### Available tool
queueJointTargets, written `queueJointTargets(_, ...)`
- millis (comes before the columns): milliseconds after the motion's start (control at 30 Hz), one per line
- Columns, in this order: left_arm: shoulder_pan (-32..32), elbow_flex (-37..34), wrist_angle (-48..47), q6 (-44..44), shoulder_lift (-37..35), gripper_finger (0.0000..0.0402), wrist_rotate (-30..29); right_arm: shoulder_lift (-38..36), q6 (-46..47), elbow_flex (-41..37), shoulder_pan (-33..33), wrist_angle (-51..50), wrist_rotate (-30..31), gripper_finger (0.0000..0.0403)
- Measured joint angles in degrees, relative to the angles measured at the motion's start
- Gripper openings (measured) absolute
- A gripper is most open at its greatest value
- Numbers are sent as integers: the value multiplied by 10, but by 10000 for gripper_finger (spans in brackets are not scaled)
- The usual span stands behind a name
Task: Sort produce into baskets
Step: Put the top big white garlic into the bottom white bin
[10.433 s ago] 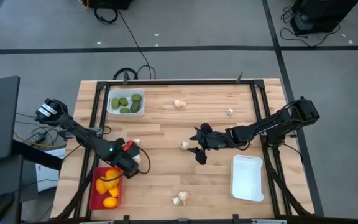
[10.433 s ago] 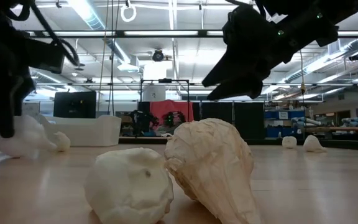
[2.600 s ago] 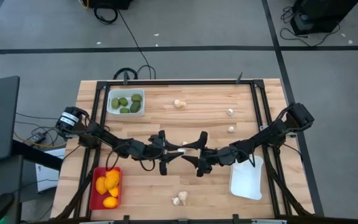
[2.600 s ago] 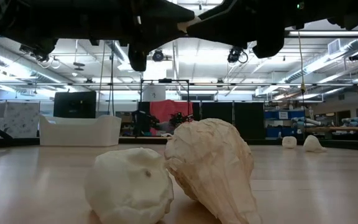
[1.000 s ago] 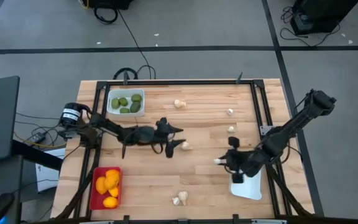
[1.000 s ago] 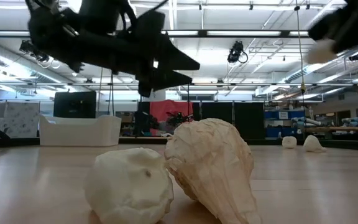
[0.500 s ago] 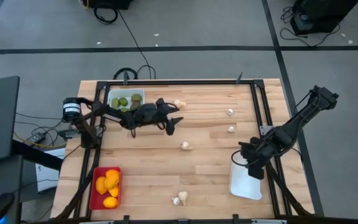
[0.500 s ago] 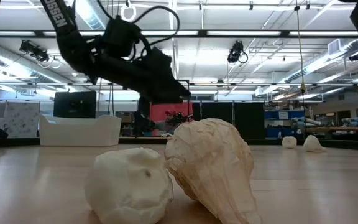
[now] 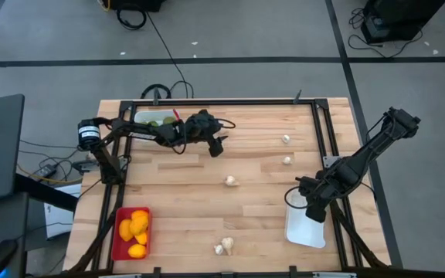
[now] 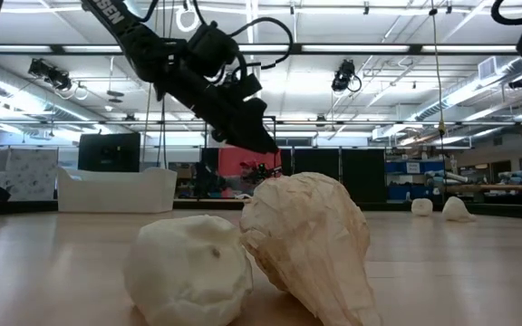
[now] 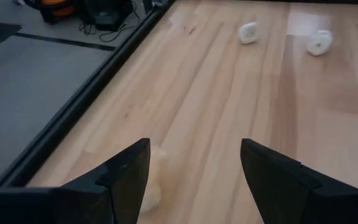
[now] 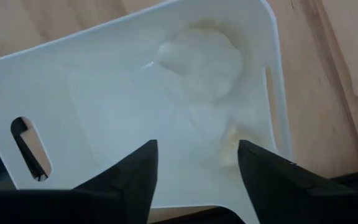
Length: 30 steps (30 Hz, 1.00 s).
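My left gripper (image 9: pixel 216 145) is open above the table's far part; a whitish garlic-like piece (image 11: pixel 154 179) lies on the wood below it, close beside one finger. My right gripper (image 9: pixel 312 207) is open over the white tray (image 9: pixel 309 230) at the right, where a garlic-like piece (image 12: pixel 201 56) lies on the tray floor. More garlic-like pieces lie on the table (image 9: pixel 230 181), (image 9: pixel 286 140), (image 9: pixel 287 161), (image 9: pixel 223 246). The red tray (image 9: pixel 117 239) holds yellow-orange fruits (image 9: pixel 134 228). The other white tray (image 9: pixel 139 117) is mostly hidden under my left arm.
The low view has two garlic-like pieces close up, one rounded (image 10: pixel 188 267) and one pointed (image 10: pixel 311 240), leaning together. A black frame rail (image 9: pixel 319 131) runs along the table's far and side edges. Bare wood lies across the middle.
My left gripper has gone from the table's middle toward the far edge, ending over the garlic-like piece there. My right gripper has gone toward the right edge and now stands over the white tray.
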Motion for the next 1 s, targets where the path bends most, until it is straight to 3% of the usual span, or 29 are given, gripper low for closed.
queueJointTargets(167, 18, 2, -6, 7, 0, 255, 34, 1, -6, 0, 0, 1, 2, 250)
queueJointTargets(400, 50, 2, -5, 9, 0, 255, 42, 1, -83, 0, 0, 5, 63, 246)
queueJointTargets(600, 69, 8, 2, 39, 43, 255, 44, 1, -119, 0, 0, 11, 78, 246)
queueJointTargets(1000, 80, 155, -159, 37, 164, 255, 20, 1, -118, 0, 0, 18, 67, 245)
